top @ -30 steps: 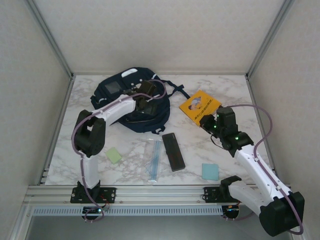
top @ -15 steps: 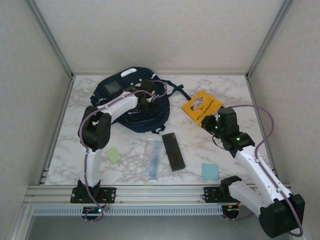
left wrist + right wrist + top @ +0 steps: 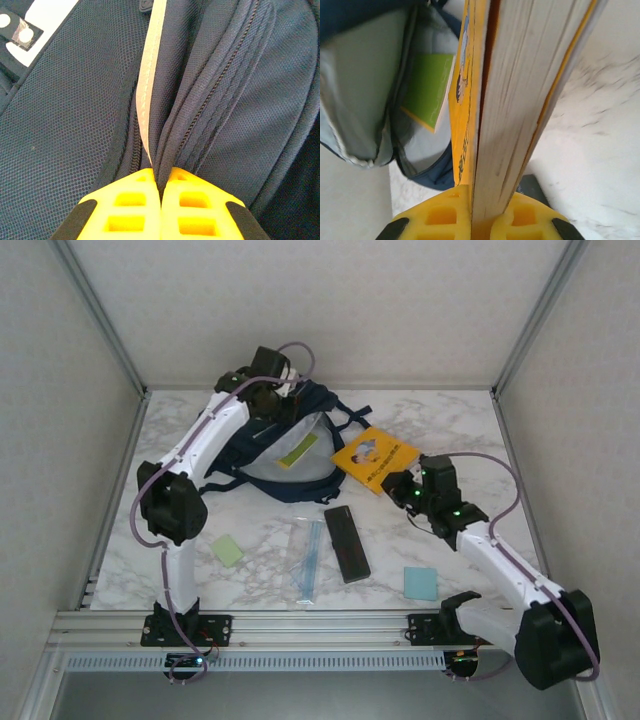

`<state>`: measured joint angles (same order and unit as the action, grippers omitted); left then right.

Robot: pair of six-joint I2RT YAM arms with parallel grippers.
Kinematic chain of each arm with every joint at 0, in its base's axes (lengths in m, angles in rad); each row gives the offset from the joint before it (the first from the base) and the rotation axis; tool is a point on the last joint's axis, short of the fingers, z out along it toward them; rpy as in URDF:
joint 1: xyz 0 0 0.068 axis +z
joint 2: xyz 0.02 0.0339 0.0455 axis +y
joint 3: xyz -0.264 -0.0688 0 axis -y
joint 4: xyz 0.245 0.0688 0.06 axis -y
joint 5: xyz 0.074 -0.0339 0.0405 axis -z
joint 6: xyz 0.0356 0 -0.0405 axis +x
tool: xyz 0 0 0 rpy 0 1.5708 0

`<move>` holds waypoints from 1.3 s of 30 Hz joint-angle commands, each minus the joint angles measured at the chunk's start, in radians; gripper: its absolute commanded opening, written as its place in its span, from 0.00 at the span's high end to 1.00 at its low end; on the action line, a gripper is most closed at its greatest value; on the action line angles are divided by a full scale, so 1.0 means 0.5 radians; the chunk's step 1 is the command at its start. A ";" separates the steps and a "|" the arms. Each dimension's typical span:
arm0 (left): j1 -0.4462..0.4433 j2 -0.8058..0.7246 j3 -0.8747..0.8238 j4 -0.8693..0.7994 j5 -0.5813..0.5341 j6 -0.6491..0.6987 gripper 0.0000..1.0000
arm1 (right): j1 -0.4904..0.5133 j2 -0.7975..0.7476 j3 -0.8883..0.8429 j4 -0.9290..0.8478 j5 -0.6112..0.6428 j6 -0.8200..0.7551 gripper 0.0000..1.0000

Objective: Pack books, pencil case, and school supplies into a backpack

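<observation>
The right claw [image 3: 398, 484] was clamped on the near edge of the thin orange-yellow illustrated book [image 3: 374, 457], right of the table's middle. The large navy-blue fabric backpack [image 3: 278, 480] gaped just left of the book, mouth facing it. The left claw [image 3: 266, 398], pinched together on the far rim, held it open. A lime-green book [image 3: 297, 450] lay inside.

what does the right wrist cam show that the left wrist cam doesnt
Right wrist, not left wrist: the orange-yellow book held edge-on in the right gripper, the lime-green book inside the open backpack, and the marble table.
Left wrist, not right wrist: the left gripper shut on a fold of backpack fabric beside a zipper, a white stripe and a white patch.
Both: the navy backpack, with yellow fingers at the bottom edge.
</observation>
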<state>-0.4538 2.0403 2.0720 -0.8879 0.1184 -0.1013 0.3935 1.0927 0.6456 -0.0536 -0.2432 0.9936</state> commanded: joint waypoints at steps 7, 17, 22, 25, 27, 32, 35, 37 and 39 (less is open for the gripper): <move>-0.007 -0.144 0.064 0.047 0.394 -0.149 1.00 | 0.299 0.571 0.263 0.911 -0.091 0.141 1.00; -0.007 -0.203 -0.015 0.119 0.435 -0.226 1.00 | 0.426 1.645 1.013 1.417 -0.388 0.326 1.00; -0.007 -0.224 -0.057 0.149 0.447 -0.242 1.00 | 0.503 2.066 1.378 1.450 -0.323 0.492 1.00; -0.007 -0.239 -0.078 0.157 0.447 -0.254 1.00 | 0.546 2.239 1.572 1.459 -0.282 0.571 1.00; -0.008 -0.254 -0.092 0.164 0.454 -0.260 1.00 | 0.566 2.311 1.694 1.319 -0.260 0.577 1.00; -0.005 -0.294 -0.171 0.222 0.407 -0.268 1.00 | 0.572 2.269 1.670 1.037 -0.181 0.658 0.73; -0.001 -0.301 -0.225 0.278 0.400 -0.289 1.00 | 0.564 2.144 1.530 0.982 -0.142 0.622 0.55; -0.001 -0.296 -0.246 0.310 0.398 -0.301 1.00 | 0.552 2.066 1.461 0.920 -0.152 0.609 0.50; 0.002 -0.289 -0.254 0.326 0.399 -0.314 1.00 | 0.534 1.979 1.389 0.840 -0.187 0.588 0.46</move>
<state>-0.4496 1.9648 1.9408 -0.8120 0.2798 -0.2253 0.6670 2.1769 1.3800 0.4255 -0.3340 1.3029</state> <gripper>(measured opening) 0.051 0.534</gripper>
